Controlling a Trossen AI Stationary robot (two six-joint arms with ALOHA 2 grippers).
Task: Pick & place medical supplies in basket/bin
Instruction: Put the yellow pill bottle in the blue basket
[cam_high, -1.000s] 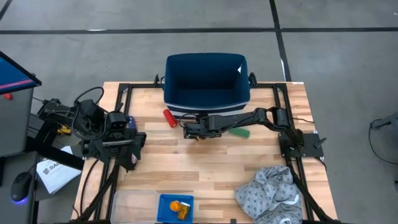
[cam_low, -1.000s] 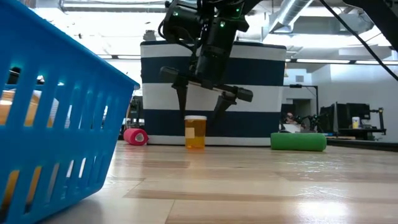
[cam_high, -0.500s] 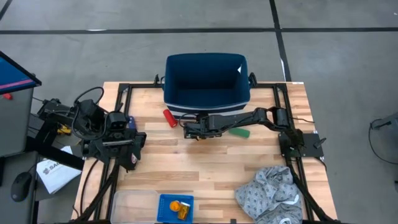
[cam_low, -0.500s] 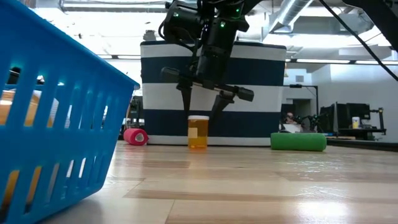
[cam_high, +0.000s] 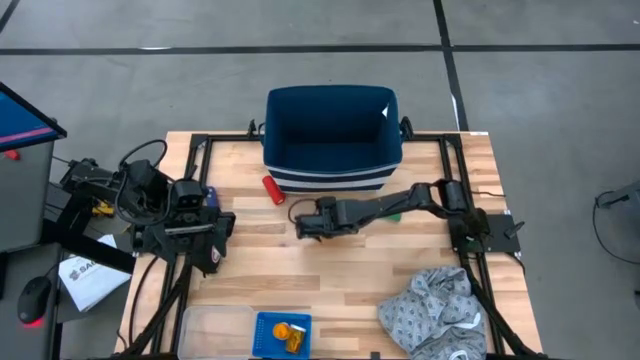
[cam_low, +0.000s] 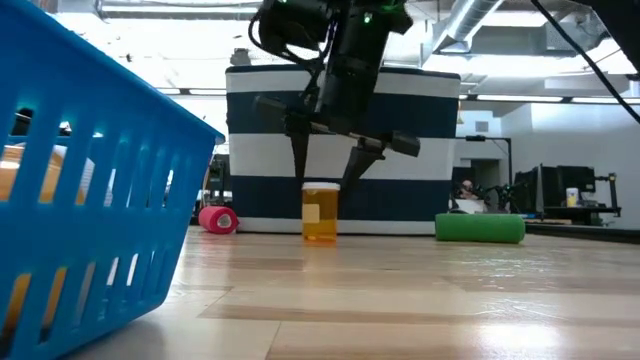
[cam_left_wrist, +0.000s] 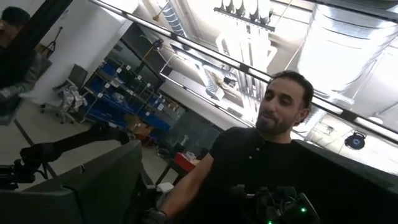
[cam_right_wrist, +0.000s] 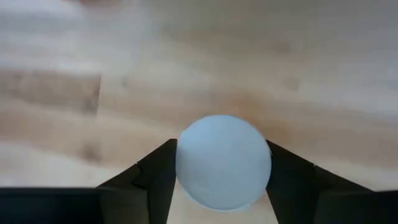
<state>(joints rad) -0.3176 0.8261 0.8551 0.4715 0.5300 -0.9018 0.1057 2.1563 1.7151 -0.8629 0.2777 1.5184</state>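
Now | right end effector (cam_low: 325, 160) closed on the upright, white-capped pill bottle (cam_low: 320, 211), fingers gripping its cap | bottle held mid-counter (cam_high: 330, 290), long axis vertical | left end effector (cam_high: 185, 215) idling far off, grip unreadable | blue basket (cam_high: 268, 338) sitting at near edge.

1. The right arm (cam_high: 400, 205) is showing as slim black links joined by chunky rounded joints.
2. Its gripper (cam_low: 333, 165) is showing two thin, dark, tapering fingers under a crossbar, with small green lights glowing above.
3. The left arm (cam_high: 175, 215) is looking bulkier, black, with looping black cables trailing behind it.
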